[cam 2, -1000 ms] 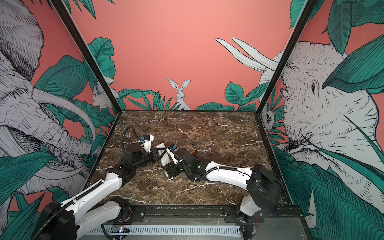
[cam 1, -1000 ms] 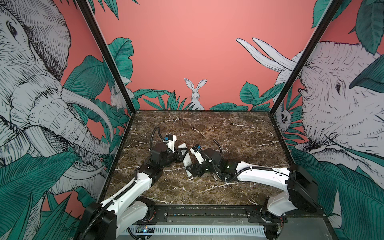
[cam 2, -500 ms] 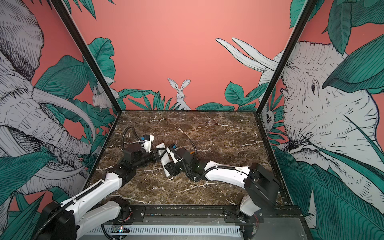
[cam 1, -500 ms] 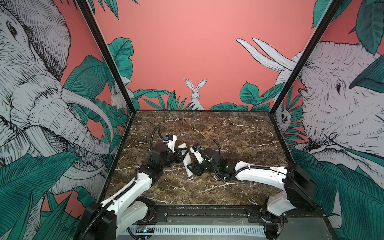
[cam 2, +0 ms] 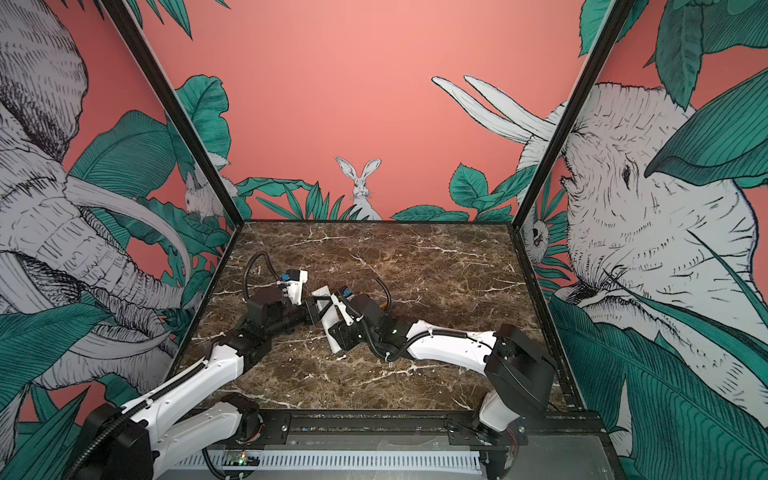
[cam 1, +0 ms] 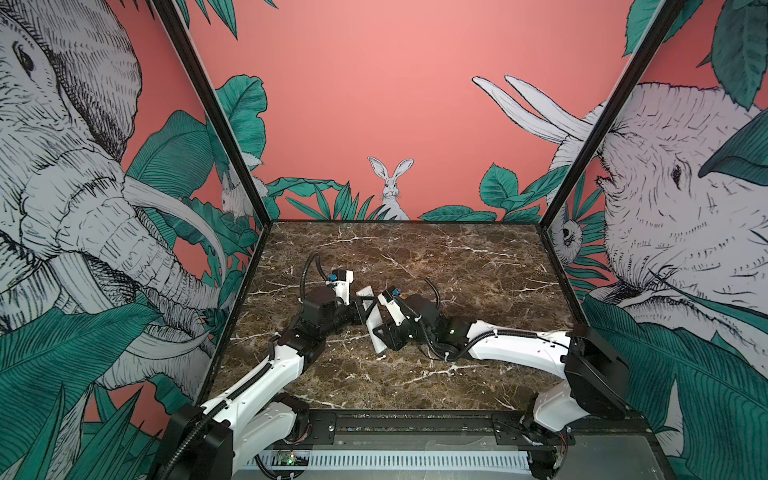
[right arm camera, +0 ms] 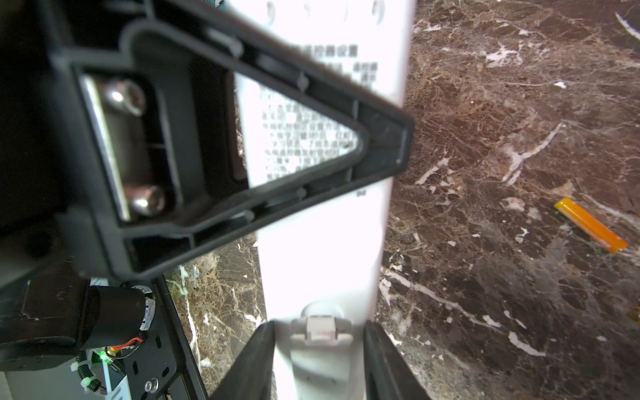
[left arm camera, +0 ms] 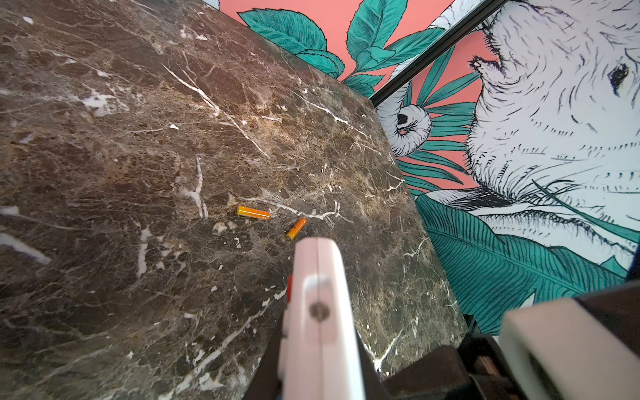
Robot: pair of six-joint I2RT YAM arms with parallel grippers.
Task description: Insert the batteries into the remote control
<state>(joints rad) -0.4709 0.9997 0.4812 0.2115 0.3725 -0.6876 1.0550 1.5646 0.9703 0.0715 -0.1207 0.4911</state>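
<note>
In both top views the white remote control [cam 1: 372, 322] is held up and tilted near the middle of the counter [cam 1: 457, 257], a bit toward its left edge. The left end effector [cam 1: 358, 311] pinches its far half, same as a second ago. The right end effector [cam 1: 384, 334] has slid in, and its fingers are coming together around the near half. In the left wrist view the remote control shows edge-on. The two orange batteries [left arm camera: 253, 212] lie loose on the counter past it, near each other but apart. In the right wrist view the right fingers [right arm camera: 382, 363] close in on both long sides of its printed back, just by the lid catch [right arm camera: 320, 329]. So only the left arm holds it now. I think the lid comes off next. No battery is in yet.
</note>
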